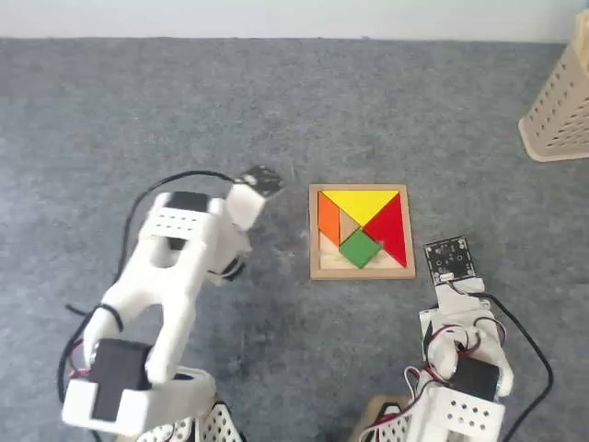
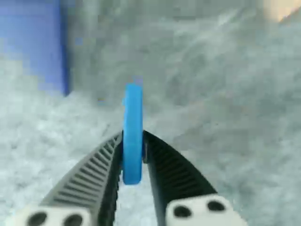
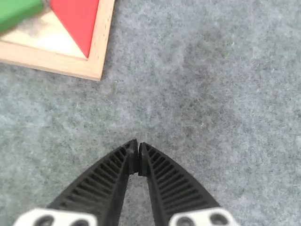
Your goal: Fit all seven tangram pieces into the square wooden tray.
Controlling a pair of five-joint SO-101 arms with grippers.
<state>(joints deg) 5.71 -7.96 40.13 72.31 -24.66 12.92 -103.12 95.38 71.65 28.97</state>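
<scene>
Left wrist view — blue piece (image 2: 132, 134), thin, edge-on

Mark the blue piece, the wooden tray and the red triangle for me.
blue piece (image 2: 133, 136): left wrist view, on its narrow edge.
wooden tray (image 1: 361, 273): high view, on its near rim.
red triangle (image 1: 392, 230): high view, on its middle.

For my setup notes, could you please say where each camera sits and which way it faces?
High view: fixed overhead, looking down at the wooden tray; left arm and right arm show at the bottom.
Left wrist view: on that wrist, looking along the left gripper, shut on a blue piece held edge-on.
Right wrist view: on that wrist, looking down past the shut right gripper at a tray corner.
Shared: high and right wrist views both show the red triangle and green piece.
</scene>
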